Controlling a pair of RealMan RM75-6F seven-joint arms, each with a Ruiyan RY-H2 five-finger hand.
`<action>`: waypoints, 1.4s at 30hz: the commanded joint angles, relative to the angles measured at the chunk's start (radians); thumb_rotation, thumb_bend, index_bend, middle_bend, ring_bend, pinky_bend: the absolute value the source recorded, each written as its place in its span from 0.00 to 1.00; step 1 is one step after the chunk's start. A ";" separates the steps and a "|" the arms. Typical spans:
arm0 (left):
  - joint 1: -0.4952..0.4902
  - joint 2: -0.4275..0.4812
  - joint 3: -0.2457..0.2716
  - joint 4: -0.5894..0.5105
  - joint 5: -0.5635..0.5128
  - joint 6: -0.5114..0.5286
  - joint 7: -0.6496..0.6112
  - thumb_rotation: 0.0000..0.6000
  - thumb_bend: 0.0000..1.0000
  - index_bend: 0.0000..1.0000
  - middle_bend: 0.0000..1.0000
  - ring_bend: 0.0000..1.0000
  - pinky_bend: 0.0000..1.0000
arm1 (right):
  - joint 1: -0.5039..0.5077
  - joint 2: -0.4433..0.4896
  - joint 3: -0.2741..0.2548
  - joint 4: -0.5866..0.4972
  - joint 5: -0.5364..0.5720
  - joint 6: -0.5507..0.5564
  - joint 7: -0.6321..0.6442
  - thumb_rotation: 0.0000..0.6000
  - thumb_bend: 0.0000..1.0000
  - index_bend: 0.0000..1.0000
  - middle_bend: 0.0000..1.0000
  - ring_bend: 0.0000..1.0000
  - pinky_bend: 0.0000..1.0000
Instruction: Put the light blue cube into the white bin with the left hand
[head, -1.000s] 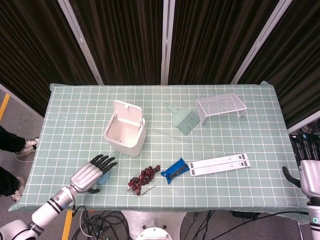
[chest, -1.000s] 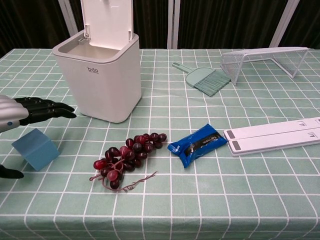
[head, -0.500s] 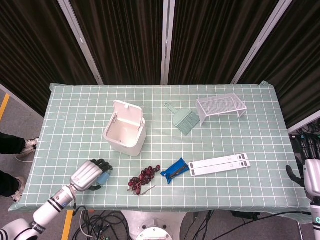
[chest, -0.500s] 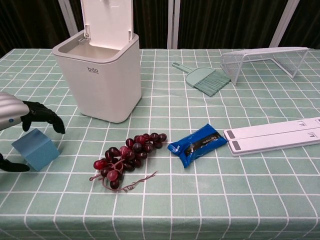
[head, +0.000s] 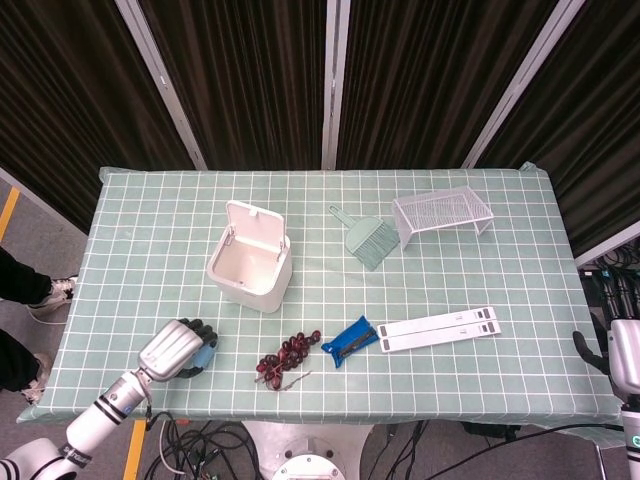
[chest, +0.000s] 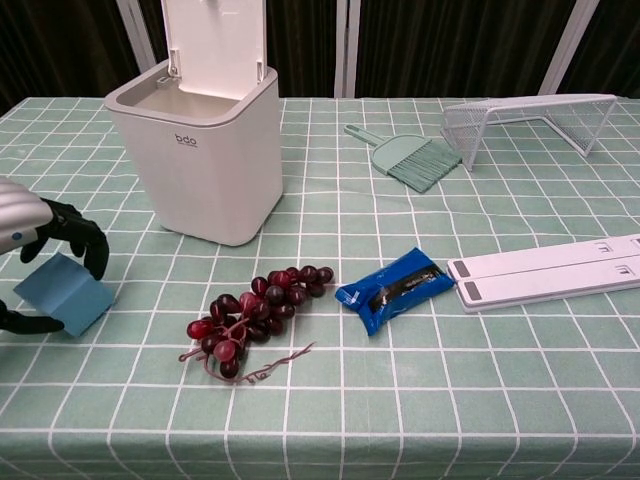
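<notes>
Since a second ago, my left hand (chest: 35, 262) has gone from spread flat above the light blue cube (chest: 62, 290) to curling its dark fingers (chest: 88, 243) around it; I am now gripping the cube, and it is sitting tilted in the grasp near the table's front left corner. From the head view the silver back of the hand (head: 172, 350) is covering most of the cube (head: 206, 354). Just behind and to the right, the white bin (chest: 195, 152) is standing with its smooth plastic lid flipped upright. A cluster of glossy dark red grapes (chest: 255, 312) is lying beside the cube on the green checked tablecloth (chest: 420, 400). My right hand (head: 622, 356) is hanging off the table's right edge; I cannot tell how its fingers are lying.
</notes>
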 joint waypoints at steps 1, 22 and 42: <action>0.002 0.021 -0.006 -0.019 0.002 0.019 0.003 1.00 0.25 0.55 0.48 0.41 0.61 | 0.000 -0.001 0.000 0.001 -0.001 0.000 0.000 1.00 0.22 0.00 0.00 0.00 0.00; -0.008 0.371 -0.255 -0.316 -0.097 0.246 -0.145 1.00 0.25 0.55 0.48 0.41 0.61 | 0.015 -0.015 -0.007 -0.006 -0.018 -0.015 -0.025 1.00 0.22 0.00 0.00 0.00 0.00; -0.291 0.171 -0.365 -0.214 -0.211 -0.029 -0.185 1.00 0.25 0.53 0.47 0.41 0.60 | 0.022 -0.040 -0.017 0.028 -0.003 -0.049 -0.012 1.00 0.22 0.00 0.00 0.00 0.00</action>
